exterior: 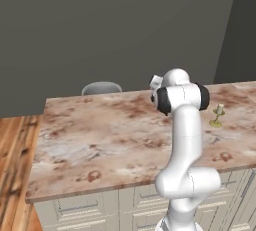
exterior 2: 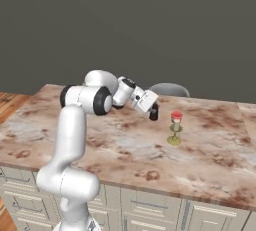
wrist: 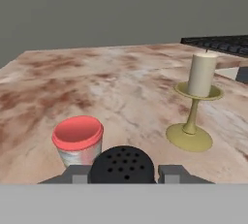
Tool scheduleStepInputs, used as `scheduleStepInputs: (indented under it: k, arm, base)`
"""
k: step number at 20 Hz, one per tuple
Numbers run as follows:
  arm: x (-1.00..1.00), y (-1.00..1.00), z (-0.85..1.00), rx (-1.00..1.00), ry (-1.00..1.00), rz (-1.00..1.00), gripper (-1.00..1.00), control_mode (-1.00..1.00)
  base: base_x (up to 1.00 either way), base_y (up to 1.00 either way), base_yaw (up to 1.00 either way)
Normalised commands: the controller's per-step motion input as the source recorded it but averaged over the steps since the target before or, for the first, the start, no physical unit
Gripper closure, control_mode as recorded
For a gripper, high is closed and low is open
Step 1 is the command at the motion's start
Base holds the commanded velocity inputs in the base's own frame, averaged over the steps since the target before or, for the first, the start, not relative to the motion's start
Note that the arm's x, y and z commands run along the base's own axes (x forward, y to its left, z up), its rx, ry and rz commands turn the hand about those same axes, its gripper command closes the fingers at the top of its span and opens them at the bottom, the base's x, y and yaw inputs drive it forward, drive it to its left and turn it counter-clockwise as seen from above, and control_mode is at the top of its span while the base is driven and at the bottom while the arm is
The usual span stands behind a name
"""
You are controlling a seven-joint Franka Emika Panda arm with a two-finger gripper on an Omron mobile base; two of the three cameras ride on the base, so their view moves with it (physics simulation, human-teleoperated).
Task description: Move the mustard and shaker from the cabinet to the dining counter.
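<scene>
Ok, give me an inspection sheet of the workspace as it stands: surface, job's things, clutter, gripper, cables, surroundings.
Surface: marbled dining counter over pale drawer fronts.
Job's things: black shaker clamped between the fingers, low over the counter; whether it touches the stone cannot be told.
Clutter: small red cup close beside the shaker; olive-yellow candle holder, upright, apart from the cup.
Grippers: gripper shut on the shaker.
Cables: nothing seen.
Surroundings: dark grey wall, wooden floor, grey chair back behind the counter, black stove beyond the candle holder.

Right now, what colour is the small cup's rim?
Red; the small cup shows best in the hand view.
</scene>
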Motion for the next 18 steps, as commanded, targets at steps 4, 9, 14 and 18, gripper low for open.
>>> scheduleStepInputs:
  k: [4,9,14,18]
  arm:
    - [0.21,-0.24,-0.47,-0.01,0.0,-0.11,1.0,-1.0]
    - [0.07,-0.16,-0.56,0.0,0.0,-0.06,1.0,-1.0]
    - [0.11,-0.14,-0.63,0.0,0.0,-0.03,1.0,-1.0]
    - [0.0,-0.12,-0.46,0.0,0.0,-0.03,1.0,-1.0]
  base:
    - [0.0,0.0,0.0]
    - [0.0,0.0,0.0]
    - [0.0,0.0,0.0]
    - [0.0,0.0,0.0]
